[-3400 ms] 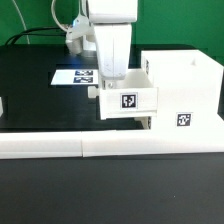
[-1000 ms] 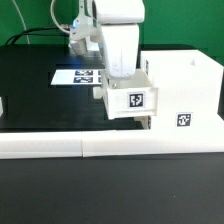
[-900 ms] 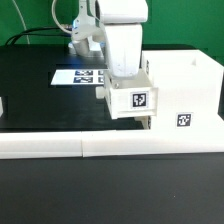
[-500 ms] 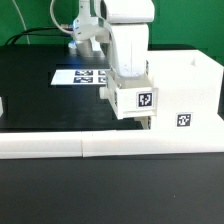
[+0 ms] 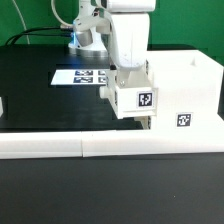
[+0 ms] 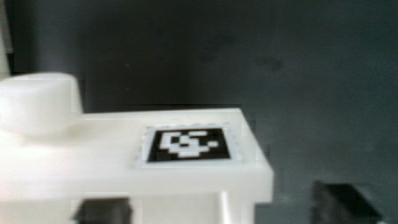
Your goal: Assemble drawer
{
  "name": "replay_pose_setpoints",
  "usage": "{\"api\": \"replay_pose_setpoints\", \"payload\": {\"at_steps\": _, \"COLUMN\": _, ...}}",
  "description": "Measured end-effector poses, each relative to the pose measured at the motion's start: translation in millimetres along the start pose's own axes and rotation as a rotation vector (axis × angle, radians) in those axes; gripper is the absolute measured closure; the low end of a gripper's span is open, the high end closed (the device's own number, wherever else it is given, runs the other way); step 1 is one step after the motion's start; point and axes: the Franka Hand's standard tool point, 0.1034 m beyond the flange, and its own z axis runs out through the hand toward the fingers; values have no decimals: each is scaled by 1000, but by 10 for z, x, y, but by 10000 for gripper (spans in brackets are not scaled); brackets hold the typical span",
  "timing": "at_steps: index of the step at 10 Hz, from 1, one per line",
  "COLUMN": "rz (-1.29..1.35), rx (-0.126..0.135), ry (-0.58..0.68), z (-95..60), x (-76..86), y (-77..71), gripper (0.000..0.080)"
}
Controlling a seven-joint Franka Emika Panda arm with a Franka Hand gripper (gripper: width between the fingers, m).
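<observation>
Border bars [image 5: 90, 147]: long low white bars run across the near edge of the black desk [image 5: 40, 100], nearer the camera than the pincer and below it.
Small tray [image 5: 138, 100]: a white open-top tray with a black-and-white tag on its near face, directly under the pincer; it overlaps the open side of the shell, but how far in it sits cannot be told.
Pincer [image 5: 128, 72]: comes straight down onto the tray's upper edge and has opened and let go of the tray; the fingertips themselves are hidden behind the arm's white body and the tray wall.
Wrist view: a white tagged face [image 6: 187, 145] of the drawer fills the lower part, with a rounded white knob [image 6: 39, 100] beside it; dark desk beyond.
Shell [image 5: 185, 90]: the large boxy white part stands on the desk just to the exterior view's right of the pincer, a tag on its near wall.
Marker board [image 5: 78, 76]: flat white board with tags, lying on the desk behind the pincer, toward the exterior view's left.
</observation>
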Motion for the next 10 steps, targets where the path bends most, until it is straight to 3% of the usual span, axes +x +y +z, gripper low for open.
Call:
{"api": "replay_pose_setpoints", "payload": {"at_steps": 1, "rz": 2, "rx": 3, "ry": -8, "z": -118, "x": -28, "y": 26, "gripper": 196}}
{"api": "replay_pose_setpoints", "payload": {"at_steps": 4, "rz": -1, "rx": -25, "ry": -28, "z": -399, "x": -231, "y": 11, "gripper": 152}}
{"api": "replay_pose_setpoints", "payload": {"at_steps": 7, "rz": -29, "rx": -7, "ry": -35, "z": -410, "x": -553, "y": -210, "gripper": 150}}
{"api": "replay_pose_setpoints", "payload": {"at_steps": 10, "rz": -43, "rx": 0, "ry": -26, "z": -357, "x": -589, "y": -230, "gripper": 150}}
